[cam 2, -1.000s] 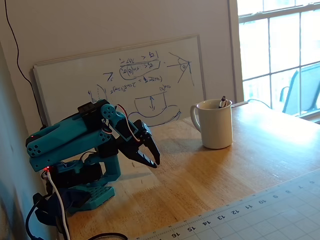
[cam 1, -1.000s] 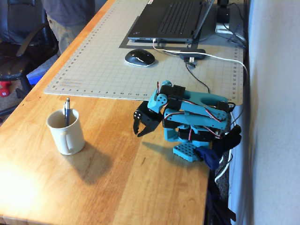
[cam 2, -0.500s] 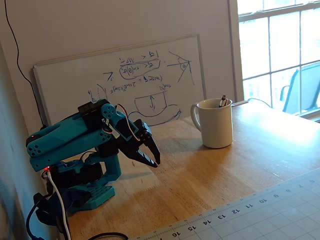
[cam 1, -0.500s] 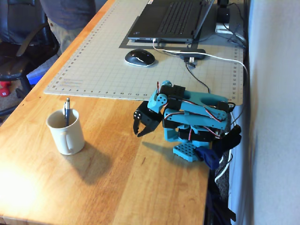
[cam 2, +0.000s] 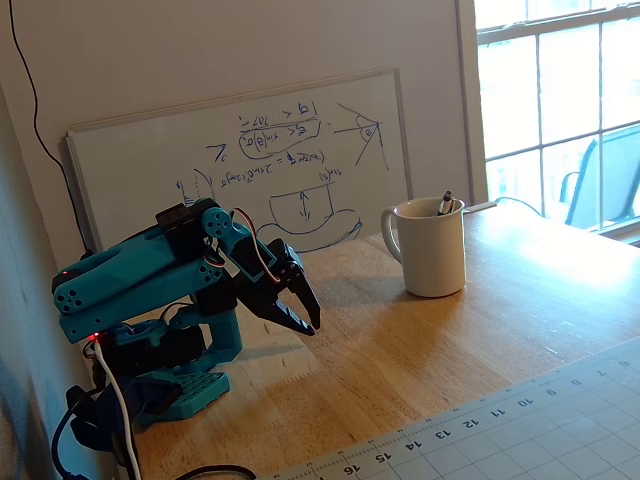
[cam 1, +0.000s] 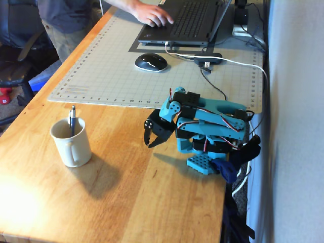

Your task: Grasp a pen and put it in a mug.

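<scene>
- Since half a second ago a person's hand (cam 1: 152,13) has come onto the laptop (cam 1: 187,20) keyboard at the top of a fixed view; arm, mug and pen have not shifted.
- Pen (cam 1: 72,120) stands nearly upright inside the cream mug (cam 1: 71,143), its top poking above the rim; from the other side only the pen's end (cam 2: 445,203) shows above the mug (cam 2: 430,250).
- Mug sits on bare wood, well apart from the arm, with its handle toward the camera in a fixed view.
- Gripper (cam 1: 150,142) hangs folded low just above the table, black fingers pointing down, tips closed together, grasping nothing; same in the other fixed view (cam 2: 304,322).
- Teal arm (cam 2: 140,280) is folded over its base at the table's edge, a small red light glowing near the base.
- Writing: whiteboard (cam 2: 250,170) leaning on the wall carries blue marker formulas and sketches, too loose to read; cutting mat (cam 2: 520,430) edge is ruled with numbers 11 to 16.
- Surface: butcher-block wooden table (cam 1: 126,202), sunlit at one corner; grey gridded mat (cam 1: 116,71) holds a black mouse (cam 1: 150,62) and the laptop.
- Room: pale wall, window (cam 2: 560,100) bright with daylight.
</scene>
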Robot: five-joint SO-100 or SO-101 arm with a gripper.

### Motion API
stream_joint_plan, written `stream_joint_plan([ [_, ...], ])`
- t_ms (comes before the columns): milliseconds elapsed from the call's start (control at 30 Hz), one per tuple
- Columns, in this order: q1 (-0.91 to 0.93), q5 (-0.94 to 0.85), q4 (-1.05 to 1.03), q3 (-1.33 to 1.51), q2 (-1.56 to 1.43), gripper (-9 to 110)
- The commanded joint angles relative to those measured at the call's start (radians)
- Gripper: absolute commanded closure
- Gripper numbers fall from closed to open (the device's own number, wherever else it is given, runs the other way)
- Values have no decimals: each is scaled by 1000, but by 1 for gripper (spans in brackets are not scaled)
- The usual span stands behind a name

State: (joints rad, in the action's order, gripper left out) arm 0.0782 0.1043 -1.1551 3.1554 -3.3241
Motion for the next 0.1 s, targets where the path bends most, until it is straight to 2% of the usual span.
stream_joint_plan([
  [0, -8, 6, -8, -15, -28, 100],
  [67, -8, 6, -8, -15, -28, 100],
])
